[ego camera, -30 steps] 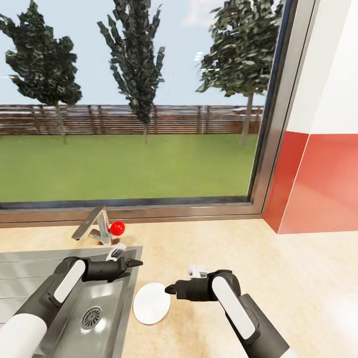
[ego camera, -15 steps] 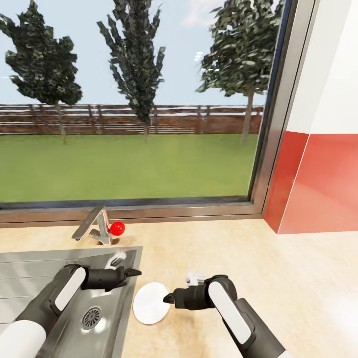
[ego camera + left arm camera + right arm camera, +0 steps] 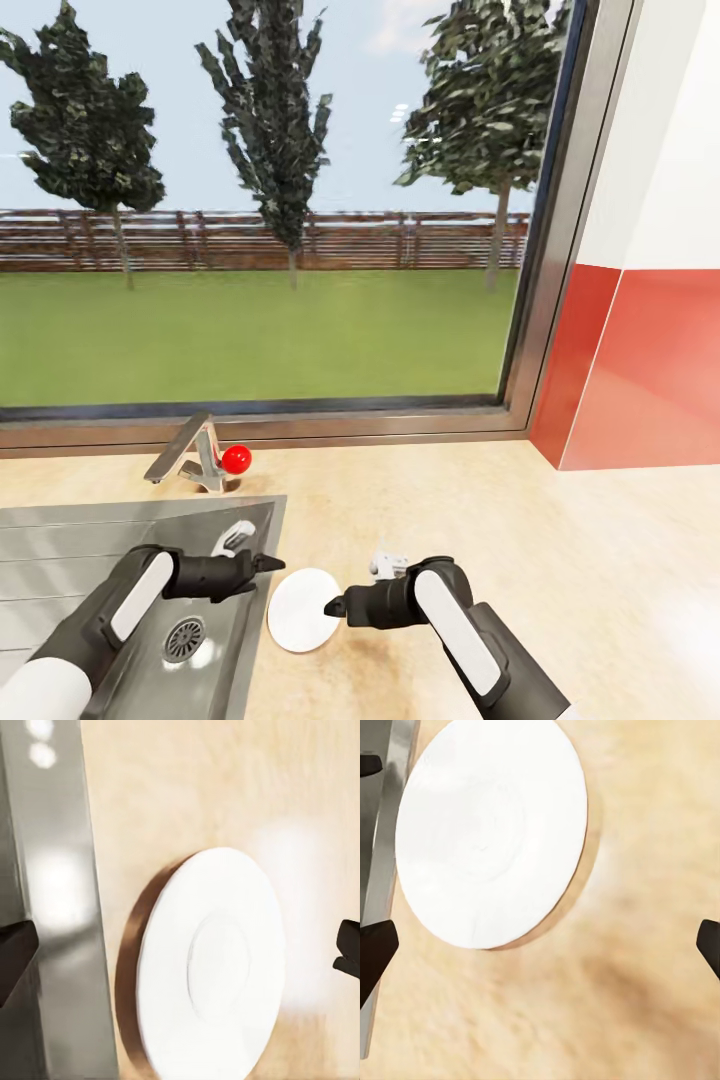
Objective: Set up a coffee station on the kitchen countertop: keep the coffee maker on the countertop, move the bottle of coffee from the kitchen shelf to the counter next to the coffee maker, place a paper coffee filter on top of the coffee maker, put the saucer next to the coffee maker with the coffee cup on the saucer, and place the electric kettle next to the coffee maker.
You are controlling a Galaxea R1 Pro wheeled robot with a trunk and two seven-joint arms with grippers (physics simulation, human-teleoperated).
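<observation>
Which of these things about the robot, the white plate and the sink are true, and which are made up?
1. The white saucer lies flat on the countertop. True.
2. A coffee cup stands on the saucer. False: the saucer has nothing on it.
3. The saucer lies just beside the sink, on its right in the head view. True.
4. The right gripper holds the saucer up in the air. False: its jaws are open and the saucer rests on the counter.
5. The tap by the window has a red knob. True.
6. The left gripper is shut on a kettle. False: it is open and holds nothing.
</observation>
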